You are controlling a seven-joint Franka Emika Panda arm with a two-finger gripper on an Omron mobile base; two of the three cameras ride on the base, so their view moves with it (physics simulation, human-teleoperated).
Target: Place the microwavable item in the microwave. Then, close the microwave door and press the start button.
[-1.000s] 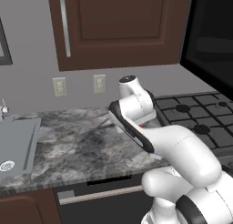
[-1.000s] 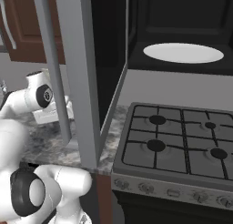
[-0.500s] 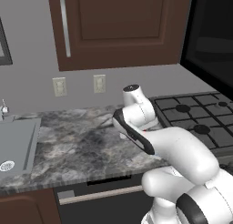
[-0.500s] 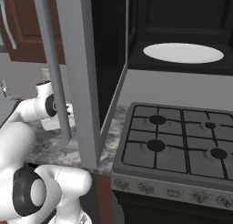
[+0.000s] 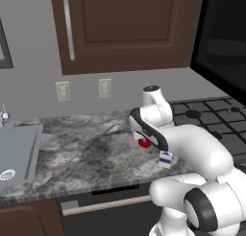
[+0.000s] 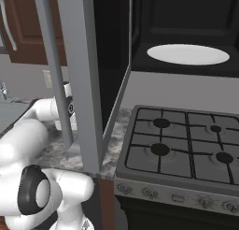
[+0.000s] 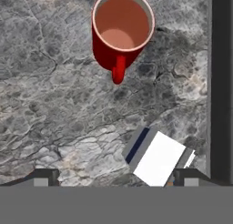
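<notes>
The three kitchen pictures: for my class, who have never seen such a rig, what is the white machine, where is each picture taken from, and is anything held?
It is a white robot arm on a driving base. Two pictures come from cameras behind it, left and right. The third looks down from its hand: the open gripper holds nothing, above a red cup and a milk carton on the marble counter. The right picture shows the microwave with its door open, above a stove.
</notes>
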